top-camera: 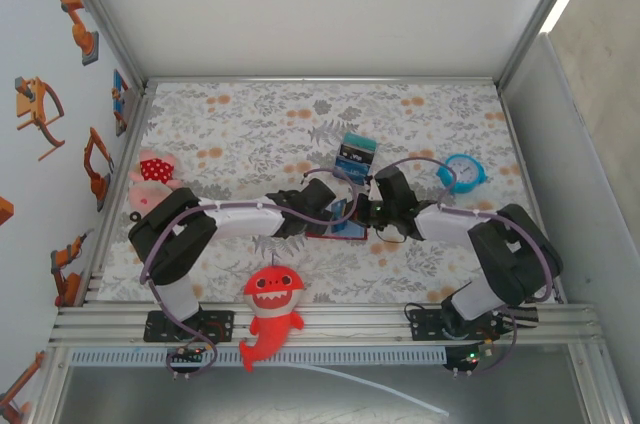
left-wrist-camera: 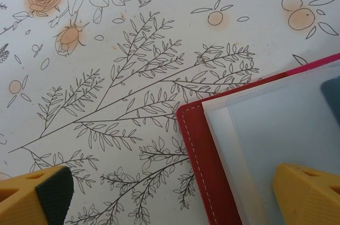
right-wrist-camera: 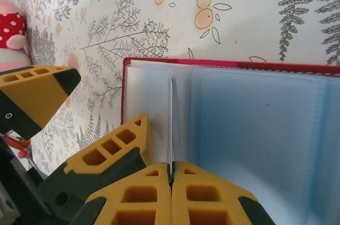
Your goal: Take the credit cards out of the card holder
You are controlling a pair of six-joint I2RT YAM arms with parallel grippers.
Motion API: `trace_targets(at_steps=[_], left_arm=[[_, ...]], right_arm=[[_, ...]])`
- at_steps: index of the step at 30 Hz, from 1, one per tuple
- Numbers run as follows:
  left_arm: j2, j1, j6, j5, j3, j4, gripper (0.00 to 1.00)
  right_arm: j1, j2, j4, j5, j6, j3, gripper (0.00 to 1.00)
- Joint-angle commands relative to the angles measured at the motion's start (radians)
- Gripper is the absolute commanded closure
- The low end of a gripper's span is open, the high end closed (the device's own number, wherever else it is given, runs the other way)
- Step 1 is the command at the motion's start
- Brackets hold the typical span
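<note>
Jaws of the right gripper (right-wrist-camera: 171,167) are clamping a blue card upright while the spread left gripper (left-wrist-camera: 175,189) is seemingly bracing the card holder's edge.

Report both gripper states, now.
Left gripper: open, fingers straddling the card holder corner.
Right gripper: shut on a blue card rising from its panels.

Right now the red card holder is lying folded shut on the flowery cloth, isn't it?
Not quite. The card holder is lying open, not folded shut. The right wrist view shows its bluish inside spread out. The rest is right: it is red, and it lies on the flowery cloth.
</note>
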Motion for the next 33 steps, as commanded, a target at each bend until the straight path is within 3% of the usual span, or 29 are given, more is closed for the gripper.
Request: trace_targets(at_steps=[1, 11, 18, 33], left_arm=[[-0.031, 0.009, 0.000, -0.022, -0.025, -0.029, 0.03], [-0.118, 0.011, 0.040, -0.055, -0.017, -0.040, 0.03], [-0.195, 0.025, 0.031, -0.068, -0.015, -0.036, 0.03], [-0.124, 0.036, -0.061, -0.009, -0.015, -0.012, 0.03]], right_arm=[[0.007, -0.055, -0.099, 0.037, -0.048, 0.014, 1.00], [0.006, -0.182, -0.321, 0.118, -0.153, 0.088, 1.00], [0.007, -0.229, -0.548, 0.242, -0.339, 0.219, 1.00], [-0.007, -0.013, -0.783, 0.409, -0.926, 0.635, 1.00]])
